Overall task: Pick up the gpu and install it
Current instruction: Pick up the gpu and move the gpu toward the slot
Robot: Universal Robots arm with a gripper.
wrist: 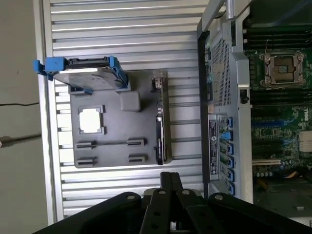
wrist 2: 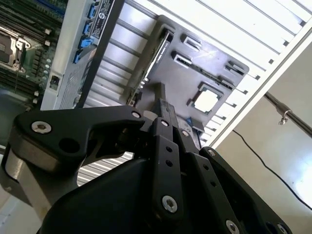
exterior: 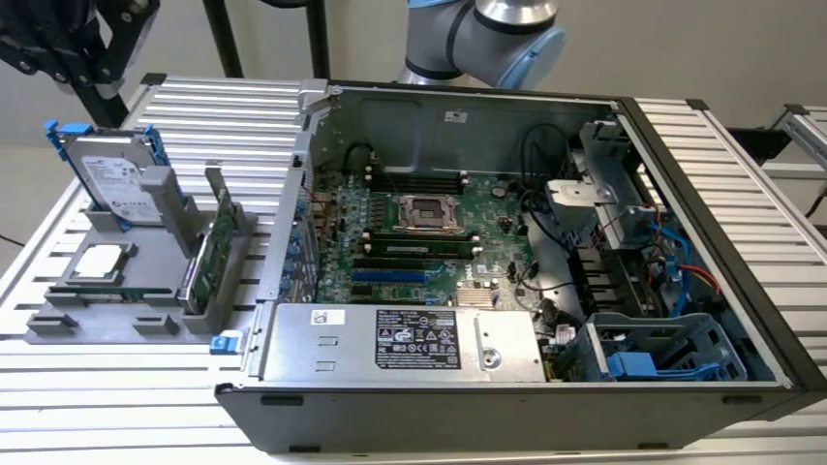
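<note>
The gpu (exterior: 213,254) stands on its long edge in a slot of the grey holder tray (exterior: 116,312), at the exterior view's left beside the open computer case (exterior: 517,392). Seen from above in the first wrist view, the gpu (wrist: 161,127) is a thin dark strip with its silver bracket at one end. My gripper (wrist: 170,176) hangs well above the tray and off the card's end, shut with nothing between its fingers. In the second wrist view the gripper (wrist 2: 163,109) points toward the gpu (wrist 2: 155,58) far below.
The tray also holds a silver hard drive with blue rails (exterior: 116,179) (wrist: 87,78) and a square processor chip (exterior: 101,262) (wrist: 91,119). Inside the case lie the green motherboard (exterior: 413,242), a blue expansion slot (exterior: 387,274) and the silver power supply (exterior: 401,341). The ribbed metal table (exterior: 77,387) surrounds everything.
</note>
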